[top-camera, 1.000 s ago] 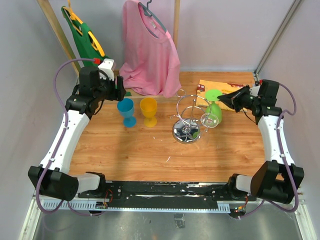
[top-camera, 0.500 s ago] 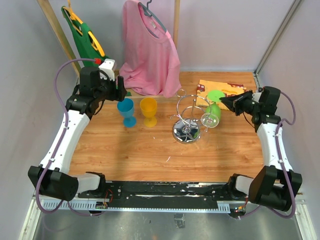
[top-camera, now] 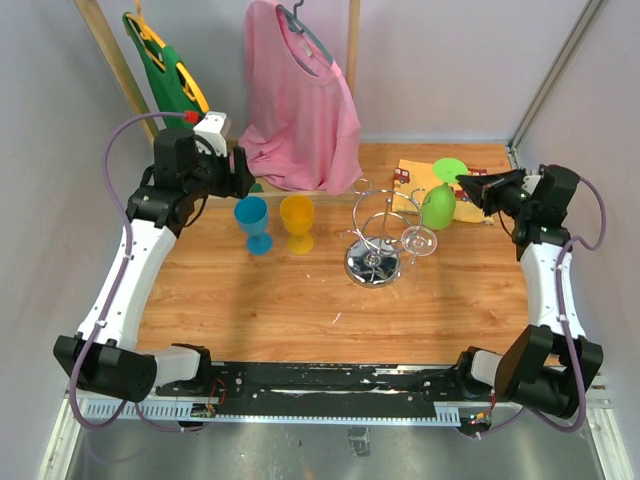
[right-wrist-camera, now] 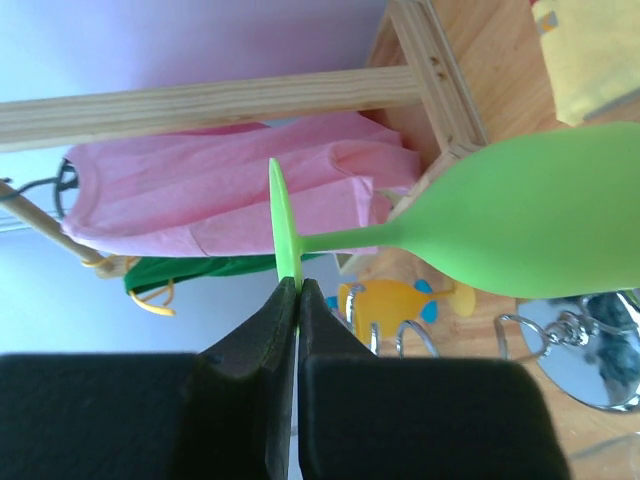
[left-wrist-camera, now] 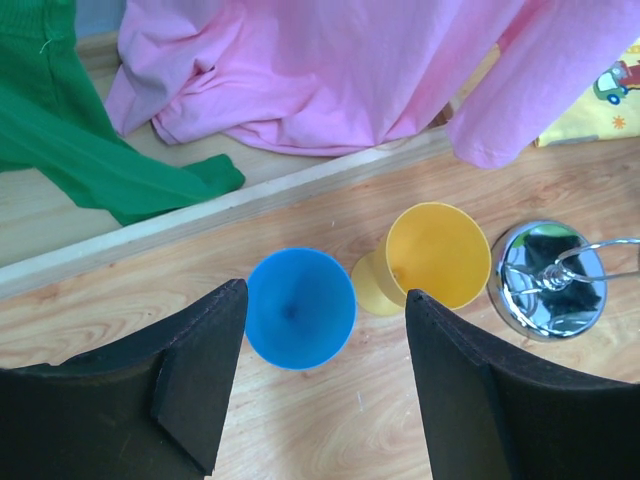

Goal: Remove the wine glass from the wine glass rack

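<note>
A green wine glass is held in the air at the right rear of a wooden desk. It hangs upside down, with the bowl beside the silver wire wine glass rack and the round foot on top. The bowl sits just beside the rack's curled right-hand arms, and it is unclear from above whether they touch.

The right gripper has the glass by its foot. In the right wrist view its two black fingers are pressed nearly together on the thin green disc, with the stem and bowl stretching out to the right above the rack's chrome base.

A clear glass hangs from the rack's near right side.

To the left of the rack stand a yellow cup and a blue cup, side by side. The left gripper hovers above them with its fingers spread wide and holds nothing. The blue cup shows between the fingers.

A pink shirt and a green garment hang at the back.
</note>
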Available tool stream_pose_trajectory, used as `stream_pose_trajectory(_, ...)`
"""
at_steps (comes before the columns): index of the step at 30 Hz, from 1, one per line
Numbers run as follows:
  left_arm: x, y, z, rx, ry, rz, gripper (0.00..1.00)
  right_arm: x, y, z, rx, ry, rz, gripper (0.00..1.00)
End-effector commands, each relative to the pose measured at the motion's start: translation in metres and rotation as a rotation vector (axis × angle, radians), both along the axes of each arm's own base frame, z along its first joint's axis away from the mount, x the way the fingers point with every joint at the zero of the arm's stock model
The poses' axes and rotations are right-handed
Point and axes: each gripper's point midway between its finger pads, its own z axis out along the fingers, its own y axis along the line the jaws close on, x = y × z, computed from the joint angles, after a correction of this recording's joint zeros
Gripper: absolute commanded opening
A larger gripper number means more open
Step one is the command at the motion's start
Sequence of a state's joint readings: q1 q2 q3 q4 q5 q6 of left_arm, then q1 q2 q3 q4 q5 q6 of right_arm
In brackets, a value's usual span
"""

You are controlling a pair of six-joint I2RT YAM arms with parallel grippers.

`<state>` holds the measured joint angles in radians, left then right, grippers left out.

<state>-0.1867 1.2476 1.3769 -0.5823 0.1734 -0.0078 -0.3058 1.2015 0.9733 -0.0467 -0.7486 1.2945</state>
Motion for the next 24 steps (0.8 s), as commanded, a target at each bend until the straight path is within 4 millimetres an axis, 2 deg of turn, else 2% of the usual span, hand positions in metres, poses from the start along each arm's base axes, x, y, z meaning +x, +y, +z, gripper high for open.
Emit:
stream_pose_trajectory(1,-0.007,-0.009,0.028,-0.061,-0.048,-0.025,0.69,0.017,-0.025,0.055,0.062,-0.160,-0.097,0.01)
stream_pose_trajectory(9,-0.005,-0.015,0.043,-0.101,-0.060,-0.037,0.69,0.025,-0.037,0.127,0.032,-0.340,-0.134,0.01)
stream_pose_trajectory(12,-0.005,-0.017,0.043,-0.108,-0.057,-0.040,0.69,0.022,-0.039,0.157,0.031,-0.426,-0.150,0.01)
stream_pose_trajectory(16,-0.005,-0.023,0.049,-0.140,-0.059,-0.059,0.69,0.014,-0.034,0.194,0.090,-0.534,-0.122,0.01)
stream_pose_trajectory(21,-0.009,-0.041,0.078,-0.242,-0.130,-0.140,0.75,-0.004,-0.026,0.227,0.170,-0.657,-0.072,0.01)
stream_pose_trajectory(24,-0.012,-0.056,0.093,-0.316,-0.175,-0.211,0.79,-0.013,-0.020,0.239,0.210,-0.703,-0.032,0.01)
